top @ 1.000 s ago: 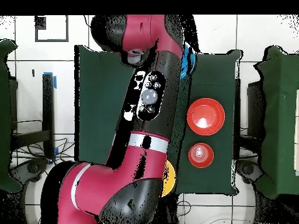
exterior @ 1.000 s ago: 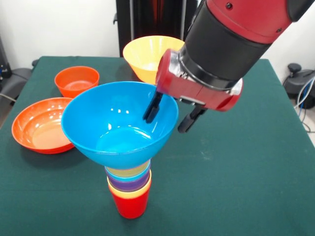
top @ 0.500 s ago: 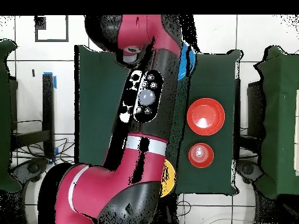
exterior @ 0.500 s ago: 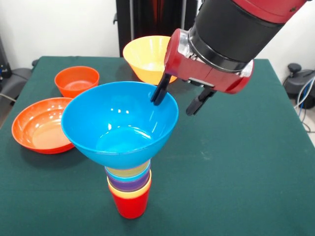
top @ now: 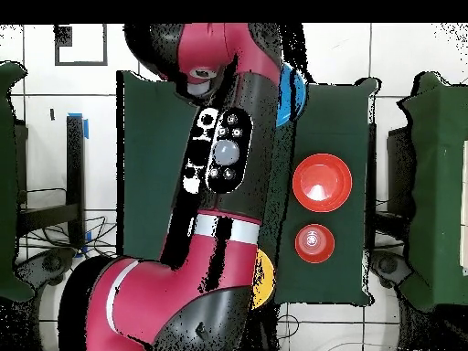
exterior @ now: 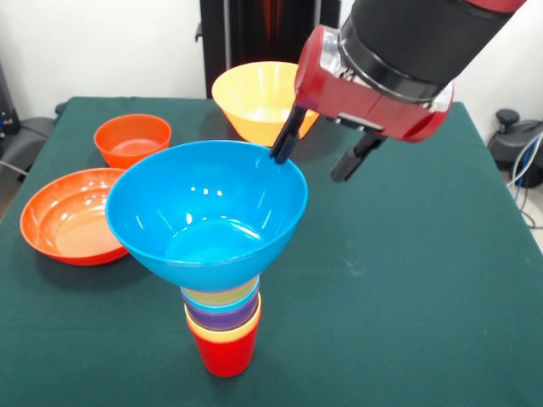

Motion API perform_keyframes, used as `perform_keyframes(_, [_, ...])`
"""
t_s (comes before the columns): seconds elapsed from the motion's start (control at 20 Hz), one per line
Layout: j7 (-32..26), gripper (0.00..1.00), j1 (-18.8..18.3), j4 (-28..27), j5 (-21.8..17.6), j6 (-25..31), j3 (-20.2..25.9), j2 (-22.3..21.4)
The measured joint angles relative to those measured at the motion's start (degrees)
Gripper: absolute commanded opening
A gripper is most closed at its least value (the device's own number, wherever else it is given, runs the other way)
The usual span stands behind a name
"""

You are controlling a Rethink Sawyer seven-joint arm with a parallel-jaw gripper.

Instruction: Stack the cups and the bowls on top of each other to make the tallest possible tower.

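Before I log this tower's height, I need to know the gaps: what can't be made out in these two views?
- Overhead view: the arm hides most of the blue bowl and all cups under it.
- Overhead view: the yellow-orange bowl shows only a sliver beside the arm.
- Front view: the blue bowl covers the tops of the nested cups, so their count is uncertain.
- Front view: the open pincer is clear; overhead, it is hidden.

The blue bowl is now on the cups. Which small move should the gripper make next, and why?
Probably travel toward the yellow-orange bowl. The blue bowl already sits on the nested cups, and the open gripper is empty above its rim. Three bowls are on the table; the yellow-orange one lies nearest the fingers, but the small orange bowl might nest better.
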Motion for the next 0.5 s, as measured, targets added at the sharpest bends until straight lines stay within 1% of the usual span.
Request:
perform_keyframes(0.15, [0.0,1.00,0.0,-1.7,0.0,2.1,-0.5,0.0])
perform_keyframes(0.2, [0.0,1.00,0.0,-3.4,0.1,4.1,-1.1,0.0])
perform_keyframes(0.4, [0.0,1.00,0.0,-5.8,0.6,7.7,-2.0,0.0])
perform_keyframes(0.5, [0.0,1.00,0.0,-7.5,1.3,11.1,-2.7,-0.4])
